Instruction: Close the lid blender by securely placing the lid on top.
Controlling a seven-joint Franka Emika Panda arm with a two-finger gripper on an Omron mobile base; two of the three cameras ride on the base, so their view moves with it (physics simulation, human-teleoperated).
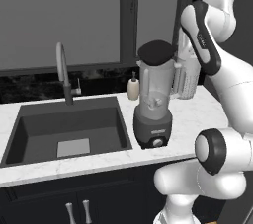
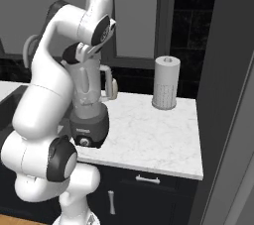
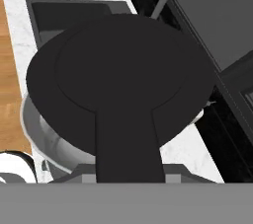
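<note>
The flat black round lid (image 1: 156, 52) is carried over the mouth of the tall clear plastic blender (image 1: 154, 100), tilted and overhanging toward twelve o'clock; the gripper (image 3: 127, 178) is clamped on its tab. Centring, seating and release are judged outstanding.

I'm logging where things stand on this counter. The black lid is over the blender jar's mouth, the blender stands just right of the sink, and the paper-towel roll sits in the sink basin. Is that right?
Not quite. The paper-towel roll is not in the sink; it stands upright on the counter to the right of the blender, as the right base view shows. The lid over the jar and the blender beside the sink are right.
</note>
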